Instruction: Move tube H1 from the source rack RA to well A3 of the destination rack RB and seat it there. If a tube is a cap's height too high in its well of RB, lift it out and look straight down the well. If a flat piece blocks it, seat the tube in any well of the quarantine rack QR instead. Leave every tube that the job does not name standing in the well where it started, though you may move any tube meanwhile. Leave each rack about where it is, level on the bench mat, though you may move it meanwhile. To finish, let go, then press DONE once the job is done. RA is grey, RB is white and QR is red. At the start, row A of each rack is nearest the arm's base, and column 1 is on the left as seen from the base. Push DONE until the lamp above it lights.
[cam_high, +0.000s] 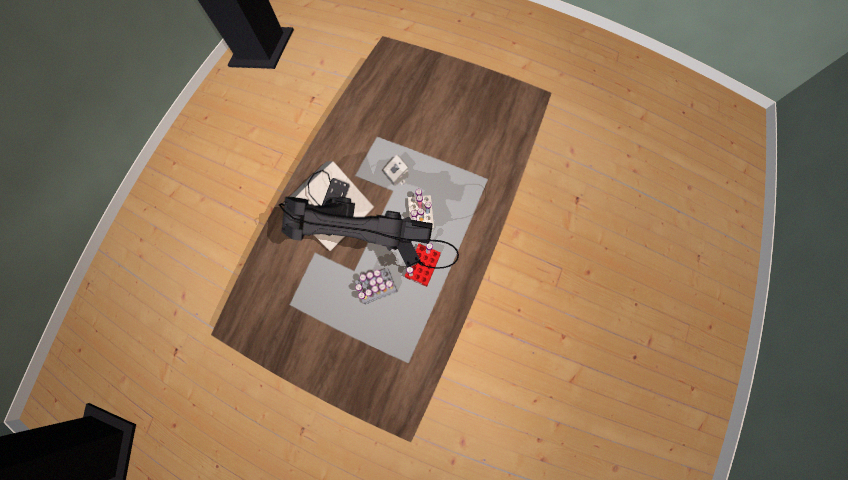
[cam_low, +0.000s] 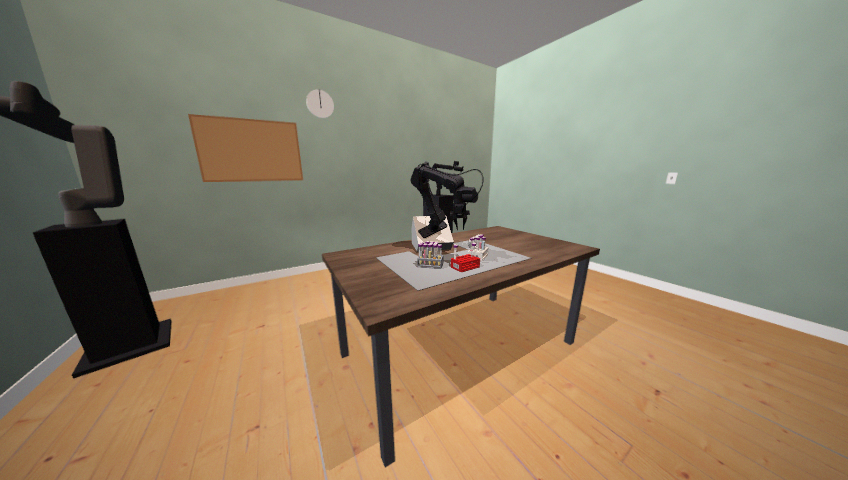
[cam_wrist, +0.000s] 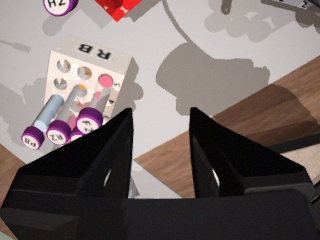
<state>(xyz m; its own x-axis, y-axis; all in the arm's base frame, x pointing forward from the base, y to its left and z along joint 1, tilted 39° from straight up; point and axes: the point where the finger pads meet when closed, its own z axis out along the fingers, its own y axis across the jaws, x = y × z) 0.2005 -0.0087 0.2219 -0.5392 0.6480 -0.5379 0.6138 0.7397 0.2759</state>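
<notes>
My gripper (cam_low: 458, 227) (cam_wrist: 161, 118) is partly open and empty, high above the bench beside the white rack RB (cam_high: 429, 218) (cam_low: 483, 252) (cam_wrist: 120, 62). RB holds several purple-capped tubes. In the wrist view, caps P8 (cam_wrist: 33, 138) and R2 (cam_wrist: 58, 132) are left of my fingers; other caps partly overlap. A pink disc (cam_wrist: 105, 80) shows at one RB well. The grey rack RA (cam_low: 430, 266) is full of several purple-capped tubes. The red rack QR (cam_high: 423, 265) (cam_low: 465, 263) (cam_wrist: 117, 10) stands between them. I cannot read H1 on any cap; well A3 is not clear.
The white button box (cam_high: 402, 177) is on the mat beyond RB; its lamp state cannot be told. Two purple-capped tubes (cam_high: 429, 246) (cam_high: 410, 270) stand at QR. The arm (cam_high: 357, 227) reaches over the mat between RA and RB, with its cable looping over QR.
</notes>
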